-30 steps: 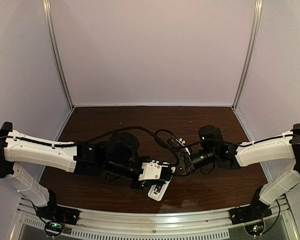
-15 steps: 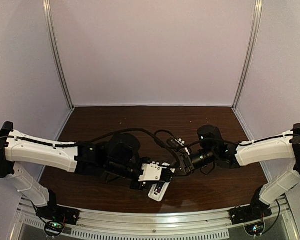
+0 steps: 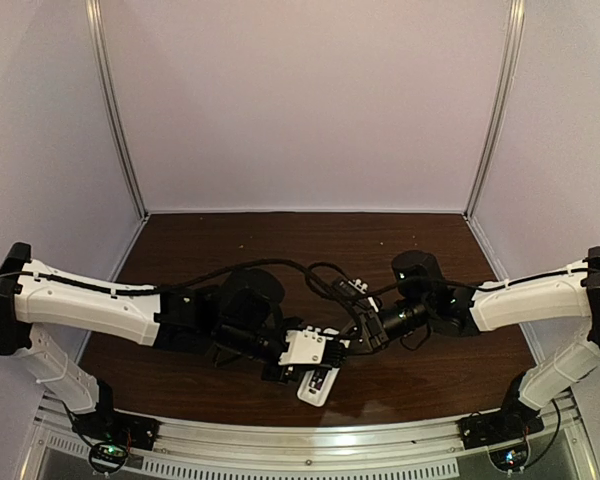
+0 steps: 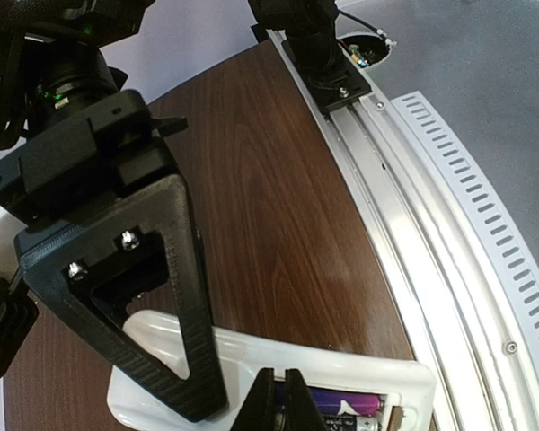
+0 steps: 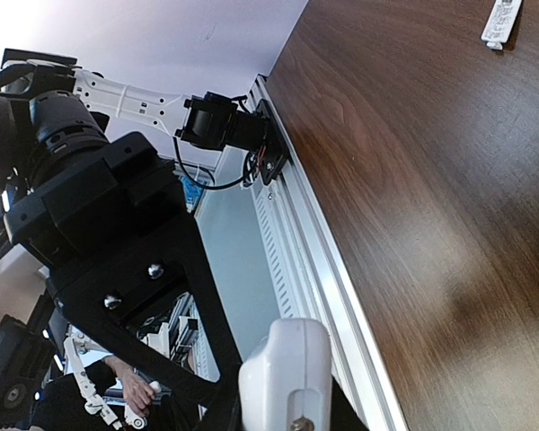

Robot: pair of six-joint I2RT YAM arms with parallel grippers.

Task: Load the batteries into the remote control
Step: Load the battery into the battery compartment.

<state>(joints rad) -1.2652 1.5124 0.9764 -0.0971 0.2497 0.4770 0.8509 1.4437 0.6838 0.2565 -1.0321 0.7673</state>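
The left claw (image 4: 278, 404) has its two tips pressed together with nothing between them. It seems to be working as a blunt poker, not a clamp. The tips come down onto a purple battery (image 4: 340, 400) that lies lengthwise in the open bay of the remote (image 4: 278, 356), probably to seat it against the contacts. A second cell may lie beside it, but the frame edge cuts that off.

The remote is held bay-up above the bench (image 4: 278, 206) by the right claw, where both arms can reach it.

The right claw (image 3: 358, 342) looks clamped across the other end of the remote. One dark finger (image 4: 184, 296) crosses the white body, likely bracing it so the push does not slide or tip it.

Well apart, on bare wood, lies a small white piece (image 5: 501, 22). It may be the bay cover, set out of the way until the cells are in.
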